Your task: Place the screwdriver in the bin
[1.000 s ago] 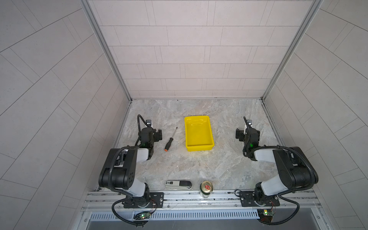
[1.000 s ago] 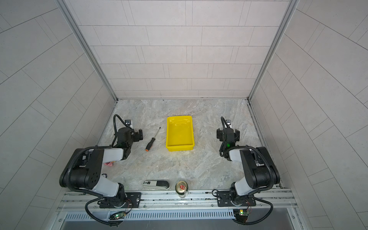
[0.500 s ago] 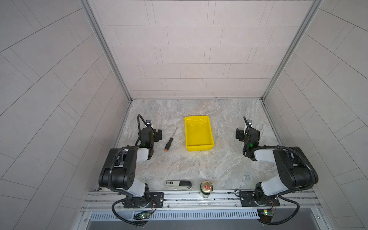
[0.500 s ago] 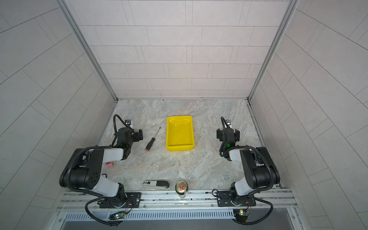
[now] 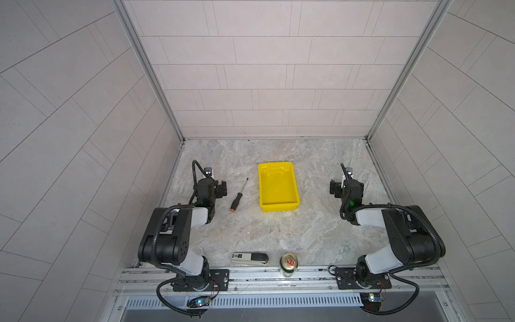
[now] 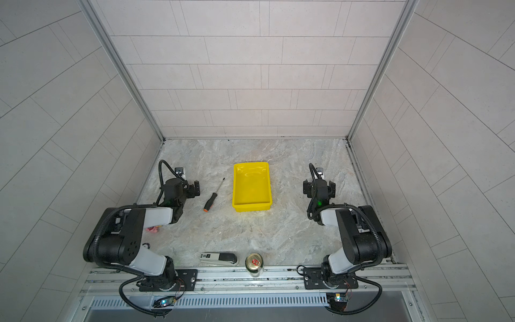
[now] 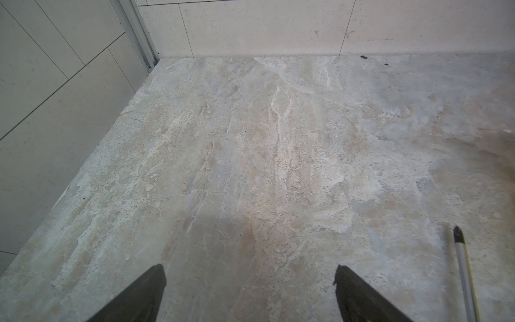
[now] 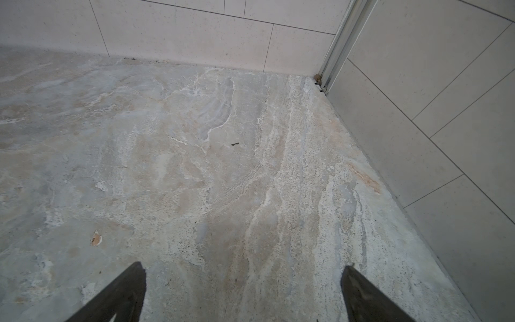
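Observation:
The screwdriver lies flat on the marble floor, orange butt toward the front, thin shaft pointing back; both top views show it. It rests between my left gripper and the yellow bin, clear of both. The bin is empty. My left gripper is open over bare floor, and the screwdriver's shaft tip shows off to one side in the left wrist view. My right gripper stands open on the far side of the bin, nothing between its fingers.
A grey-and-black stapler and an upright can sit at the front edge by the rail. A small pink object lies under my left arm. Tiled walls close in the back and both sides.

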